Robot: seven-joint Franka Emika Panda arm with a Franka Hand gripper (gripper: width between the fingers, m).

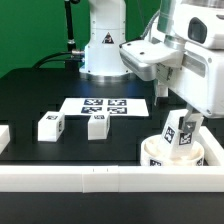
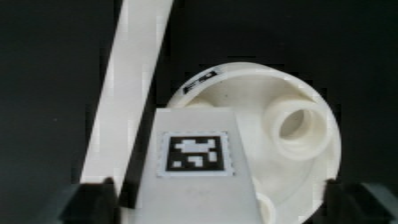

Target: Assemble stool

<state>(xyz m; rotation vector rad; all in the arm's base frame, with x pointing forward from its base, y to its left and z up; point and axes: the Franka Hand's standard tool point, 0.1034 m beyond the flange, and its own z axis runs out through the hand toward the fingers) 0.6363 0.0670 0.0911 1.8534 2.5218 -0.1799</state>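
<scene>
The round white seat (image 1: 160, 156) lies at the front of the exterior view's right, against the front rail. One tagged white leg (image 1: 180, 130) stands a little tilted on top of it. My gripper (image 1: 186, 108) hangs right over that leg. In the wrist view the leg (image 2: 199, 150) sits between my dark fingers (image 2: 89, 205) over the seat (image 2: 285, 125) and its round hole. There is a gap between the leg and the far finger, so my gripper (image 2: 226, 206) is open around it. Two more legs (image 1: 50, 126) (image 1: 97, 125) lie on the black table.
The marker board (image 1: 105, 105) lies flat mid-table in front of the robot base (image 1: 100, 45). A long white border rail (image 1: 90, 179) runs along the front edge and shows in the wrist view (image 2: 139, 60). Another rail piece (image 1: 5, 135) sits at the exterior view's left.
</scene>
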